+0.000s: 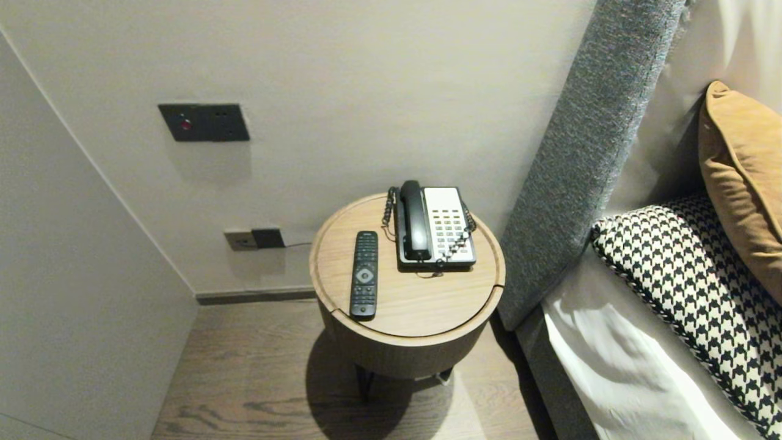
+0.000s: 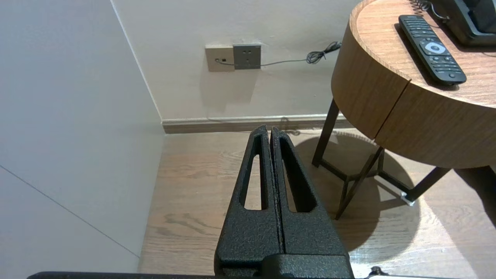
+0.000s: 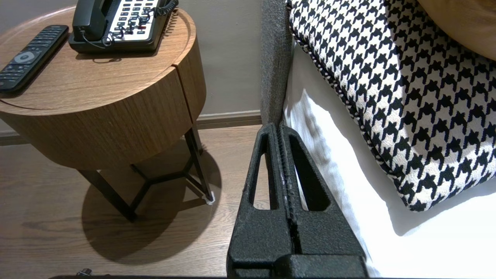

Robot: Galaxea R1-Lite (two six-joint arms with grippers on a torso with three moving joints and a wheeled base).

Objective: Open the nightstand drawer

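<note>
A round wooden bedside table [image 1: 427, 305] stands against the wall. On it lie a black remote control [image 1: 364, 274] and a corded desk phone [image 1: 434, 227] with its black handset on the cradle. Neither arm shows in the head view. My left gripper [image 2: 269, 130] is shut and empty, low over the wooden floor, short of the table [image 2: 368, 97] and below the remote [image 2: 432, 48]. My right gripper [image 3: 279, 127] is shut and empty too, hanging by the bed's side, with the table [image 3: 116, 116], remote [image 3: 29, 58] and phone [image 3: 120, 23] off to one side.
A bed with white sheet [image 1: 611, 366], a houndstooth pillow [image 1: 690, 275], an ochre cushion [image 1: 742, 177] and a grey headboard [image 1: 586, 153] stands right of the table. Wall sockets [image 1: 253, 239], a switch panel [image 1: 204, 122] and a side wall [image 1: 73, 305] lie left. Thin black table legs [image 2: 348, 178] stand on the floor.
</note>
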